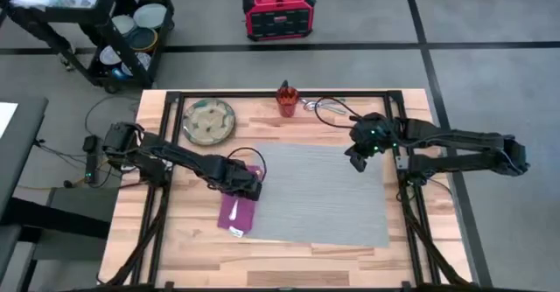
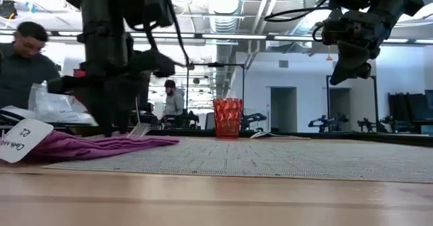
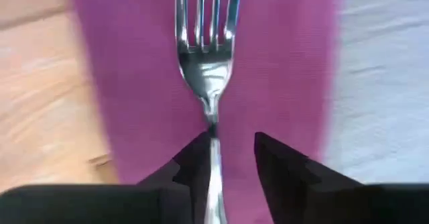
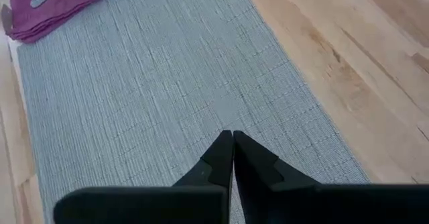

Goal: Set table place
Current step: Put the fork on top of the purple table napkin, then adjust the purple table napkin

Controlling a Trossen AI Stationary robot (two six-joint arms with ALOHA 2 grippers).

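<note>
Left gripper [image 3: 231,157]: You see its two fingers spread a little, one on each side of the fork [image 3: 206,63] handle. One finger touches the handle. You can tell it does not grip.
Fork: It tilts up off the pink napkin [image 1: 238,206], handle end raised, at the left edge of the grey mat [image 1: 324,196]. Its long side runs straight out from the left gripper, prongs pointing away.
Right gripper [image 4: 232,158]: Its fingers are pressed together with nothing in them. It hangs high above the far right part of the mat.
Nearer arm: The left one, by a lot.
Plate [image 1: 208,120] and cup [image 1: 286,100]: Both sit at the back of the table [image 1: 289,257], off the mat.
Next job, I think: Set the fork in its place.
</note>
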